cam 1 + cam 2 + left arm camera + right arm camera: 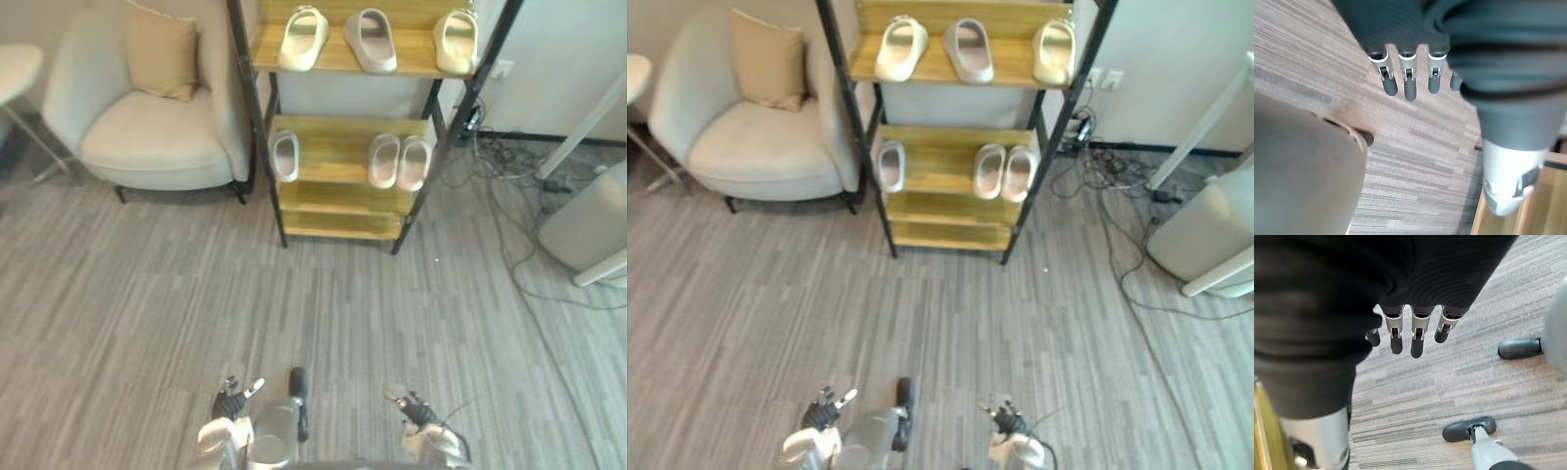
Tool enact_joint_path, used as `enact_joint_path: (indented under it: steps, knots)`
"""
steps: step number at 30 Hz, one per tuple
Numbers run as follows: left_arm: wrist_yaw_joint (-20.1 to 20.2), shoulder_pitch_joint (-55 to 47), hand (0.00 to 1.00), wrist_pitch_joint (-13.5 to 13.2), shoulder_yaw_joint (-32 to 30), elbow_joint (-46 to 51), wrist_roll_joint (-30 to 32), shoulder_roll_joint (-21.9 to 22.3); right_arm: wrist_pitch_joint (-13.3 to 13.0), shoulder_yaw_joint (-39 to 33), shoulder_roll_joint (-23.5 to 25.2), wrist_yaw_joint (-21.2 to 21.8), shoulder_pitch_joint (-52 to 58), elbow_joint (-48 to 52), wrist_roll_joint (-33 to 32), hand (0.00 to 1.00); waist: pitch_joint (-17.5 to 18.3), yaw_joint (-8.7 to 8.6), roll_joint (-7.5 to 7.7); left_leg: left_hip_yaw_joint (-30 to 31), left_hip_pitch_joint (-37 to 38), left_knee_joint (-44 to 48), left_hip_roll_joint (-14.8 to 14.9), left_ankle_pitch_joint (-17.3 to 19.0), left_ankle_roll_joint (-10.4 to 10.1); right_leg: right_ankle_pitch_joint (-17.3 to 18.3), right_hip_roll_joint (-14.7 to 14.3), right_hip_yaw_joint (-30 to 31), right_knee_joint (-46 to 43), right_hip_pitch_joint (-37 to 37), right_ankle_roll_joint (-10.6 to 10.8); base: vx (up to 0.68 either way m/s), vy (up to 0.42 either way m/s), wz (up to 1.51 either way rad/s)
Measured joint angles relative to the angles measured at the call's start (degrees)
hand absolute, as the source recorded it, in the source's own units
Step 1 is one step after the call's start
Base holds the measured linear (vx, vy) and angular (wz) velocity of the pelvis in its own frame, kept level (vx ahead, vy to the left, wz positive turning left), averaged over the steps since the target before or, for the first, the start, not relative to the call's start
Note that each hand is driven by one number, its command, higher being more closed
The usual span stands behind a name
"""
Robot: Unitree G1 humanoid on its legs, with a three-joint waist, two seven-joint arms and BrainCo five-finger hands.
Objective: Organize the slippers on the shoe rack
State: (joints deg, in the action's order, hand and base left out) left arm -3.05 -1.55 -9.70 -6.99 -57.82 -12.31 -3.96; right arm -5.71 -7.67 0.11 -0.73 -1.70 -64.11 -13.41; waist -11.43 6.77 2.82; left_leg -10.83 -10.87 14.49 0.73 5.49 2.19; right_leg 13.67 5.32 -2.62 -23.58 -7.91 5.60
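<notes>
Wood shelves on a black frame made up the shoe rack [338, 147], which I logged at the far side of the grey floor [343, 294].

Upper shelf: three slippers, each apart from the next. These were a cream slipper [304, 37] at the left end, a grey slipper [370, 39] in the middle, and a second cream slipper [457, 39] at the right end.

Middle shelf: a single pale slipper [284, 155] at the left end, and a pale pair [399, 161] lying side by side towards the right.

Left of the rack: a beige armchair [147, 137] with a tan cushion [162, 49].

Right of the rack: loose cables [509, 166] on the floor.

Left hand [230, 399]: low over the floor, well apart from the rack, fingers [1409, 85] straight and slightly spread, holding nothing.

Right hand [411, 406]: likewise low, fingers [1418, 335] straight and empty.
</notes>
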Motion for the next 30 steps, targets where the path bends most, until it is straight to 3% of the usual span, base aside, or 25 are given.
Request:
enact_joint_path:
  steps: [2, 3, 5, 6, 9, 10, 12, 13, 14, 15, 17, 18, 19, 20, 21, 23, 24, 26, 28, 29, 30]
  knots:
    - [0.07, 0.05, 0.00, 0.38, 2.01, -0.66, 0.00, -1.09, -0.18, 0.25, -0.14, 0.24, 0.21, 0.26, 0.02, 0.00, 0.10, -0.31, 0.27, 0.13, 4.32, 0.20, -0.70, 3.45, -0.38, -2.27, 1.59, 0.02, -17.20, 6.02, 6.96, 0.48, 0.156, -0.10]
    - [0.21, 0.11, 0.00, 0.55, 4.17, -1.43, 0.00, -1.98, -0.34, 0.25, -0.39, 0.41, 0.22, 0.55, 0.04, 0.00, 0.13, -0.66, 0.32, 0.86, 8.40, -0.31, -0.93, 5.14, 0.29, -1.27, 2.65, -3.06, -26.12, 9.31, 4.97, 0.51, 0.132, 0.13]
    - [0.32, -0.05, 0.00, 0.58, 4.69, -1.48, 0.01, -2.34, -0.35, 0.14, -0.45, 0.62, 0.35, 0.61, 0.04, 0.00, 0.12, -0.77, 0.46, 2.18, 13.26, -1.94, -1.20, 6.56, 0.69, 1.20, 4.15, -8.48, -28.44, 11.85, 1.27, 0.49, 0.058, 0.44]
    - [0.63, 0.08, 0.00, 0.58, 4.69, -1.50, 0.01, -2.18, -0.36, 0.10, -0.57, 0.63, 0.30, 0.59, 0.04, 0.00, 0.07, -1.00, 0.68, 3.35, 16.38, -2.89, -0.80, 7.37, 1.00, 2.76, 4.31, -12.63, -24.63, 13.45, -1.27, 0.47, 0.009, 0.63]
    - [0.75, -0.04, 0.00, 0.64, 4.62, -1.56, 0.03, -1.85, -0.40, 0.14, -0.99, 0.71, -0.54, 0.47, 0.05, 0.00, -0.30, -1.44, -0.18, 5.43, 20.64, -5.50, 1.06, 7.81, 0.65, 2.59, 1.73, -15.81, -9.24, 17.54, -3.03, 0.52, -0.060, 0.52]
    - [0.75, -0.19, 0.00, 0.70, 4.62, -1.56, 0.13, -1.85, -0.42, 0.18, -1.43, 0.71, -1.19, 0.51, 0.03, 0.00, -0.61, -1.90, -0.68, 6.42, 21.74, -6.44, 1.97, 8.19, -0.02, -0.07, 0.29, -15.56, -1.60, 19.25, -3.08, 0.38, -0.085, 0.55]
    - [0.65, -0.64, 0.00, 0.87, 4.01, -1.68, 0.82, -1.82, -0.31, 1.15, -2.33, 0.70, -1.57, 0.35, 0.04, 0.00, -0.89, -2.19, -0.49, 7.68, 24.97, -7.48, 2.47, 9.81, -2.70, -10.92, -1.26, -13.29, 14.55, 21.10, -3.10, 0.60, -0.178, 0.54]
    - [0.65, -0.82, 0.00, 0.87, 3.84, -1.70, 0.83, -1.90, -0.29, 1.17, -2.35, 0.71, -1.53, 0.33, 0.04, 0.00, -1.06, -2.23, -0.21, 8.39, 25.59, -7.55, 2.27, 10.31, -3.48, -13.01, -1.25, -12.60, 16.20, 21.06, -3.16, 0.63, -0.262, 0.57]
    - [0.67, -1.49, 0.00, 0.85, 3.27, -1.76, 0.97, -2.18, -0.23, 1.23, -2.23, 0.74, -0.86, 0.33, 0.03, 0.00, -0.83, -2.42, 0.96, 9.99, 27.92, -7.56, 1.39, 11.28, -4.66, -17.30, -0.57, -10.84, 16.43, 20.97, -4.87, 0.45, -0.222, 0.61]
    - [0.70, -1.55, 0.00, 0.88, 2.91, -2.07, 0.97, -1.85, -0.26, 1.14, -2.61, 0.76, -0.59, 0.37, 0.05, 0.00, -0.59, -3.12, 0.76, 11.20, 29.27, -7.58, 1.77, 11.86, -4.91, -21.25, -0.65, -10.30, 14.38, 20.80, -6.42, 0.56, -0.258, 0.59]
    - [0.91, -1.98, 0.00, 0.78, 1.27, -3.07, 1.33, 0.53, -0.33, 0.67, -3.87, 0.70, -0.92, 0.30, 0.11, 0.00, 1.27, -3.32, -3.08, 13.42, 27.75, -2.63, 6.07, 12.10, -5.38, -16.28, -3.85, -12.96, 11.67, 20.45, -8.03, 0.61, -0.273, 0.31]
    - [0.94, -1.85, 0.00, 0.75, -0.35, -3.22, 1.16, 1.55, -0.28, 0.03, -3.70, 0.72, -0.86, 0.29, 0.28, 0.00, 1.26, -3.27, -4.31, 13.99, 24.00, 6.06, 7.68, 11.60, -6.30, -15.19, -5.86, -13.70, 12.80, 18.66, -8.85, 0.52, -0.271, 0.14]
    - [0.94, -1.74, 0.00, 0.75, -0.66, -3.24, 1.20, 1.77, -0.29, -0.04, -3.69, 0.73, -0.87, 0.32, 0.33, 0.00, 1.11, -3.27, -4.54, 14.12, 22.84, 8.44, 7.96, 11.35, -6.76, -15.01, -6.22, -13.74, 13.20, 18.01, -9.08, 0.48, -0.250, 0.02]
    - [0.88, -1.33, 0.00, 0.79, -1.30, -3.18, 1.30, 2.19, -0.31, -0.05, -3.69, 0.68, -0.86, 0.37, 0.47, 0.00, 0.66, -3.27, -4.88, 14.64, 18.98, 18.69, 8.98, 9.64, -10.24, -14.37, -7.30, -13.61, 15.10, 15.47, -9.76, 0.44, -0.189, -0.06]
    - [0.95, -1.29, 0.00, 0.74, -1.64, -2.43, 1.70, 2.32, -0.16, -0.01, -3.77, 0.59, -0.94, 0.22, 0.43, 0.00, 0.15, -3.09, -5.23, 13.46, 14.77, 29.81, 10.34, 10.53, -11.52, -13.92, -8.81, -13.29, 17.72, 11.31, -10.38, 0.44, -0.169, -0.16]
    - [0.94, -1.31, 0.00, 0.43, -1.07, -2.01, 2.08, 2.20, -0.12, 0.07, -3.52, 0.57, -0.34, 0.19, 0.39, 0.00, -0.26, -2.60, -4.86, 9.51, 11.13, 35.50, 11.86, 12.78, -10.56, -13.49, -9.66, -12.58, 20.59, 5.61, -10.91, 0.37, -0.107, -0.31]
    - [0.95, -1.22, 0.00, 0.42, 0.26, -1.10, 2.06, 1.20, -0.12, 0.08, -3.58, 0.55, -0.29, 0.20, -0.03, 0.00, -0.46, -2.47, -4.08, 6.29, 7.18, 32.20, 11.39, 14.51, -9.24, -13.31, -9.12, -11.25, 22.43, 3.17, -10.68, 0.33, -0.063, -0.35]
    - [0.95, -1.01, 0.00, 0.39, 0.48, -0.88, 2.07, 1.26, -0.13, 0.07, -3.67, 0.47, -0.34, 0.20, -0.06, 0.00, -0.45, -2.23, -4.16, 5.92, 4.97, 26.34, 10.61, 15.06, -8.88, -12.99, -8.58, -10.28, 23.22, 2.11, -10.14, 0.31, 0.037, -0.37]
    - [0.87, -0.68, 0.00, 0.36, 2.17, -0.96, 2.07, 1.17, -0.20, 0.16, -3.84, 0.33, 0.45, 0.34, -0.06, 0.00, -0.12, -2.09, -4.85, 7.37, 4.27, 9.09, 8.95, 10.85, -8.39, -12.27, -7.82, -9.10, 23.37, 1.58, -8.46, 0.24, 0.133, -0.36]
    - [0.86, -0.45, 0.00, 0.37, 2.49, -1.40, 2.05, 1.17, -0.14, 0.25, -4.42, 0.18, 0.59, 0.21, -0.06, 0.00, 0.09, -1.95, -5.20, 7.65, 5.46, 7.02, 7.98, 6.12, -7.93, -11.92, -7.31, -8.20, 23.50, 1.13, -7.45, 0.22, 0.159, -0.18]
    - [0.85, -0.38, 0.00, 0.40, 2.87, -1.95, 2.07, 0.65, -0.14, 1.08, -4.29, 0.11, 0.84, 0.26, -0.05, 0.00, 0.35, -1.94, -4.19, 7.27, 7.24, 4.40, 6.47, 5.47, -7.40, -11.56, -6.15, -7.91, 23.70, 0.33, -6.42, 0.21, 0.144, -0.08]
